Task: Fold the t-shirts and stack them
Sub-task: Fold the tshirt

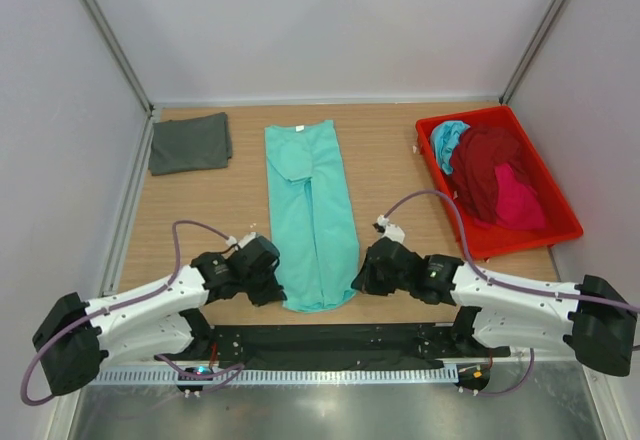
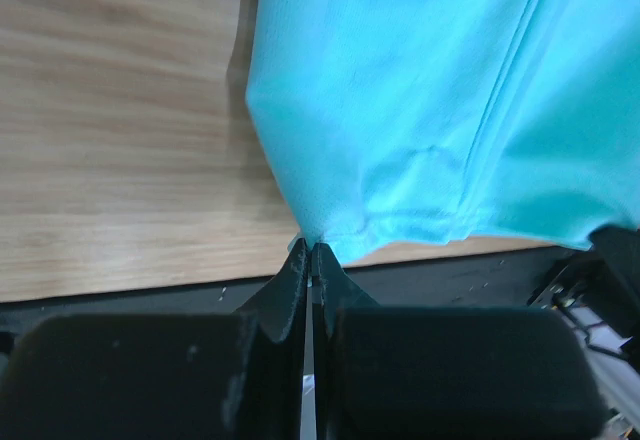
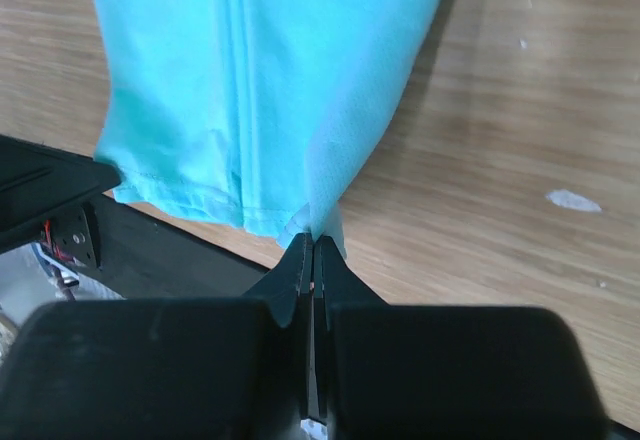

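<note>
A mint green t-shirt (image 1: 310, 210) lies on the table as a long narrow strip, sleeves folded in, collar at the far end. My left gripper (image 1: 272, 282) is shut on the shirt's near left hem corner (image 2: 330, 222). My right gripper (image 1: 358, 280) is shut on the near right hem corner (image 3: 312, 210). A folded dark grey t-shirt (image 1: 190, 143) lies at the far left. Maroon (image 1: 490, 172), pink (image 1: 520, 200) and turquoise (image 1: 447, 142) shirts are heaped in the tray.
A red plastic tray (image 1: 545, 238) stands at the right of the table. A black strip (image 1: 330, 342) runs along the table's near edge under both arms. White walls close in the left, right and far sides.
</note>
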`<state>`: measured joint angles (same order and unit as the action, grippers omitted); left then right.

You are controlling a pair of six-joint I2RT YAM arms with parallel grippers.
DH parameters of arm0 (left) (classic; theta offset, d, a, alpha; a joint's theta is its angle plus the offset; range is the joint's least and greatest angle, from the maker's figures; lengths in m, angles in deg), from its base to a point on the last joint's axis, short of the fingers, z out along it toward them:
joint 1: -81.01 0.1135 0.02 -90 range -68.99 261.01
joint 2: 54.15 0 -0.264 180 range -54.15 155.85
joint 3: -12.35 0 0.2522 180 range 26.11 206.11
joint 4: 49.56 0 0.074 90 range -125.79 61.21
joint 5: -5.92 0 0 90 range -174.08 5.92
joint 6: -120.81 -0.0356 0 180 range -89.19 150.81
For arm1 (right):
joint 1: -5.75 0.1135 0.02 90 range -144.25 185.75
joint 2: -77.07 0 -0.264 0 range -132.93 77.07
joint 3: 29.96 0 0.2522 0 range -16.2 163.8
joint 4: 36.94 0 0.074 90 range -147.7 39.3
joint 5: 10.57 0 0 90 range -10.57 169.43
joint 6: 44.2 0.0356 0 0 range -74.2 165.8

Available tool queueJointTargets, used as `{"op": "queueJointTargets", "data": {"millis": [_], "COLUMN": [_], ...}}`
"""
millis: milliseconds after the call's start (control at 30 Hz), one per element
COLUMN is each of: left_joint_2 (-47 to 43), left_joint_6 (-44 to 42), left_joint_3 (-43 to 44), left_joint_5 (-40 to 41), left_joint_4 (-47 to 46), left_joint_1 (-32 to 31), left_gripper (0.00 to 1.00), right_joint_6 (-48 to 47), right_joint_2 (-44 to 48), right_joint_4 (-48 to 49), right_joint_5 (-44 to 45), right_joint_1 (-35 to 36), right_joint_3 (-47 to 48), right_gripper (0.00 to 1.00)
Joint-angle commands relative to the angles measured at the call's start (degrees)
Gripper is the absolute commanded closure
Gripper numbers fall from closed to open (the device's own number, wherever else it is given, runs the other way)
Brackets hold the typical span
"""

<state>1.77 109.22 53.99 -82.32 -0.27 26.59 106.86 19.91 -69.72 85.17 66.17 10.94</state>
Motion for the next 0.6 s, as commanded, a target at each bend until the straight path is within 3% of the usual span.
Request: {"op": "queueJointTargets", "data": {"millis": [0, 167, 267, 567], "left_joint_2": [1.2, 4.5, 8.6, 24.8], "left_joint_6": [-3.7, -10.3, -14.9, -24.6], "left_joint_3": [3.7, 6.8, 10.2, 27.6], "left_joint_5": [0.7, -1.9, -4.0, -7.4], "left_joint_4": [1.1, -0.1, -0.4, -1.3], "left_joint_1": [4.7, 12.4, 19.2, 31.0], "left_gripper": [1.00, 1.00, 1.00, 1.00], "right_joint_6": [-5.7, -13.5, -18.0, -28.8], "right_joint_2": [-3.2, -11.5, -15.8, -28.2], "right_joint_4": [-1.9, -0.5, 1.9, 5.2], "right_joint_5": [5.4, 3.1, -0.8, -3.7], "right_joint_1": [-0.2, -5.1, -11.5, -19.4], "right_joint_3": [6.9, 13.8, 17.2, 30.1], "right_gripper": [0.99, 0.99, 0.99, 0.99]}}
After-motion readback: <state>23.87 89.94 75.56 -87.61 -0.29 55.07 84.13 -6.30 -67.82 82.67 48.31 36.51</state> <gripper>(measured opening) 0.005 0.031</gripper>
